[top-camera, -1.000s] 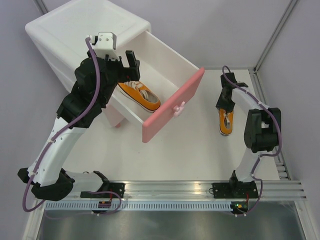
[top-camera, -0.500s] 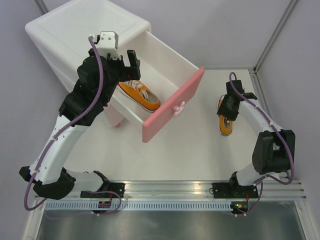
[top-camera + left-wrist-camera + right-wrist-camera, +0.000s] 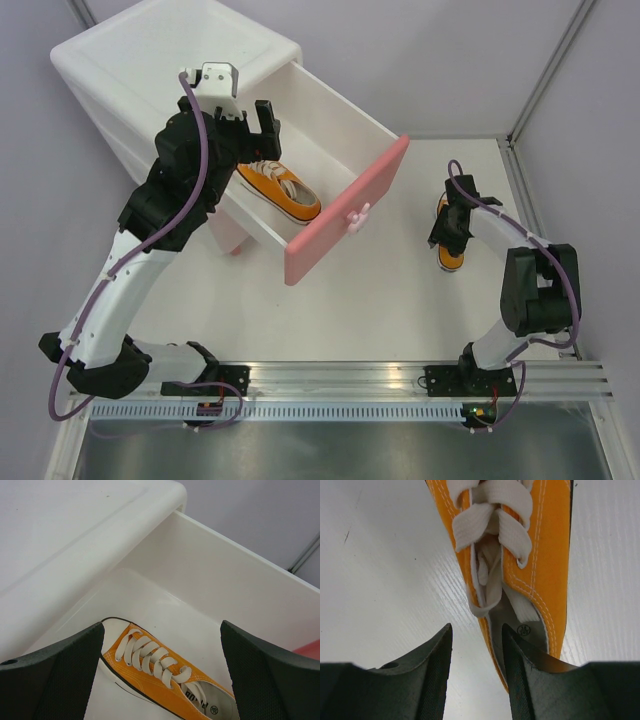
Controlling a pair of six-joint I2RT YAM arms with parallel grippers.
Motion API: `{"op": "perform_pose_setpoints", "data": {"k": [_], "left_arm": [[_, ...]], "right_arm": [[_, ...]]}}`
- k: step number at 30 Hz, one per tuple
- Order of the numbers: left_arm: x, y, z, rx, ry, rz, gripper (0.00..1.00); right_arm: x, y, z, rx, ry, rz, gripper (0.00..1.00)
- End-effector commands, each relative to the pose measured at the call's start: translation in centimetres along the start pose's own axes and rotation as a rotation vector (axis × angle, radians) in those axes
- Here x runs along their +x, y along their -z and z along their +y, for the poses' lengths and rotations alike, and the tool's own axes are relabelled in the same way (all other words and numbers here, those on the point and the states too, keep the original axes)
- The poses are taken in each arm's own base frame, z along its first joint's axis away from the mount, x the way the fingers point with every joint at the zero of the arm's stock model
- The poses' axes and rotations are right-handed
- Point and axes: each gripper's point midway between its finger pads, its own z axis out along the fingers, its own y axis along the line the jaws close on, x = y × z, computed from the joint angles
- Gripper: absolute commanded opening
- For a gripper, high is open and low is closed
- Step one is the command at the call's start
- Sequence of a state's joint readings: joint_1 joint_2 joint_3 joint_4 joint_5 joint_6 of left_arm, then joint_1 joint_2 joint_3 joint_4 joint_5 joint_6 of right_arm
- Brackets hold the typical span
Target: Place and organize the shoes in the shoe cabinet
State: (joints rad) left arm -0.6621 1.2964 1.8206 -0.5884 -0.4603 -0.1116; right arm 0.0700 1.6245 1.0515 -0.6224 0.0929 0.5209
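orange shoe (image 3: 451, 256) lies unmoved while right gripper (image 3: 477, 632) has shifted along it.

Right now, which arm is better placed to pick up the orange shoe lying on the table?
Right. The right gripper is down at the orange shoe on the table, jaws straddling one side wall. The left gripper hangs open over the drawer, above the other orange shoe, far off.

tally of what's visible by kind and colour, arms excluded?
Orange sneakers: 2 (one in the open drawer at, one on the table at)
White cabinet with pink drawer front: 1
Total: 3
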Motion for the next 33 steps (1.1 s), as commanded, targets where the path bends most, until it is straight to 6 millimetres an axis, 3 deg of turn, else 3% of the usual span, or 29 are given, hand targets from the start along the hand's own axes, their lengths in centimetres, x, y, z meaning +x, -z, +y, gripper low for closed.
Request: {"op": "perform_pose_setpoints", "data": {"k": [1, 8, 14, 18, 22, 27, 33], "left_arm": [[-2.5, 1.0, 0.6, 0.002, -0.003, -0.067, 1.00], [-2.5, 1.3, 0.9, -0.008, 0.003, -0.067, 1.00], [-2.3, 1.2, 0.8, -0.009, 0.010, -0.060, 1.00], [-2.2, 1.1, 0.6, -0.003, 0.015, -0.057, 1.00], [-2.2, 0.9, 0.4, 0.005, 0.017, -0.055, 1.00], [-2.7, 0.5, 0.1, 0.014, 0.018, -0.072, 1.00], [-3.4, 0.6, -0.1, 0.021, 0.025, -0.093, 1.00]], "right_arm": [[-1.9, -0.4, 1.0, -0.038, 0.059, -0.064, 0.49], [-0.4, -1.6, 1.1, -0.057, 0.081, -0.006, 0.45], [2.4, -2.6, 0.2, -0.044, 0.060, 0.068, 0.40], [2.8, -2.3, -0.4, -0.022, 0.077, 0.075, 0.25], [1.0, -0.8, -0.1, -0.026, 0.084, 0.011, 0.01], [-3.1, 2.5, 1.0, -0.042, 0.101, -0.101, 0.01], [-8.2, 8.1, 2.4, -0.095, 0.095, -0.254, 0.01]]}}
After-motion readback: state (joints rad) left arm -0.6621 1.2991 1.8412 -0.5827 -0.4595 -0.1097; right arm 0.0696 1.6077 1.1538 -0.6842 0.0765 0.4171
